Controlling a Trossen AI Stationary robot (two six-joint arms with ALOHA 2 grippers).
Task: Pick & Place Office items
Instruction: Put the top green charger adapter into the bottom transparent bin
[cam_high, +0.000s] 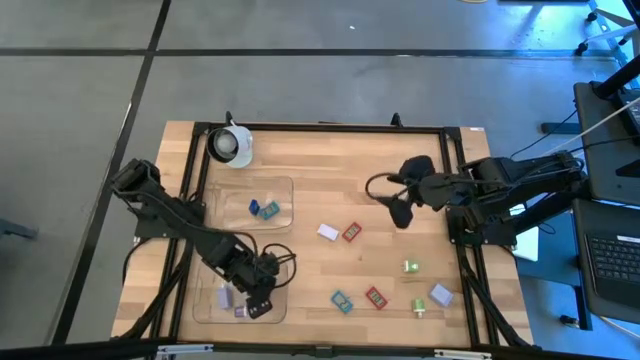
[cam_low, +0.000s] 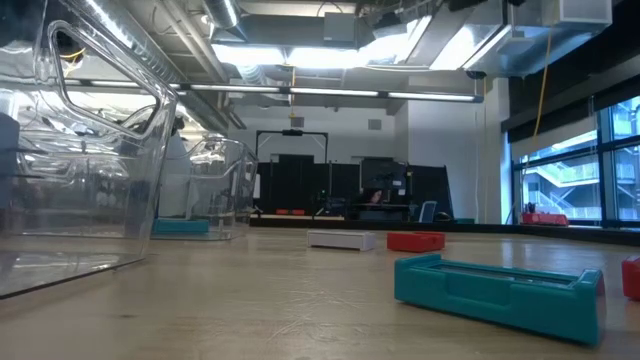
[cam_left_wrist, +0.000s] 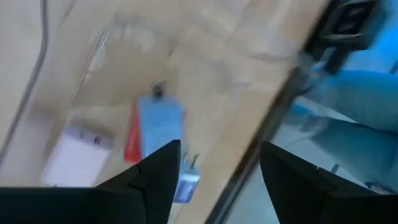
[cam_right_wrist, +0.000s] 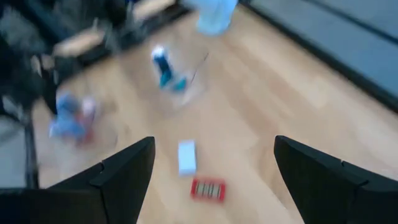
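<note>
Left gripper (cam_high: 256, 305) hangs over the clear shallow plastic tray (cam_high: 208, 310) at lower left, jaws apart above a small light-blue and red blocky piece (cam_left_wrist: 158, 134) beside a white one (cam_left_wrist: 74, 155). Right gripper (cam_high: 400, 213), jaws wide and empty, hovers right of centre over the wooden worktop (cam_high: 330, 180), where tiny red (cam_high: 351, 232), teal (cam_high: 342, 301), green (cam_high: 411, 266) and lavender pieces (cam_high: 441, 294) lie scattered.
</note>
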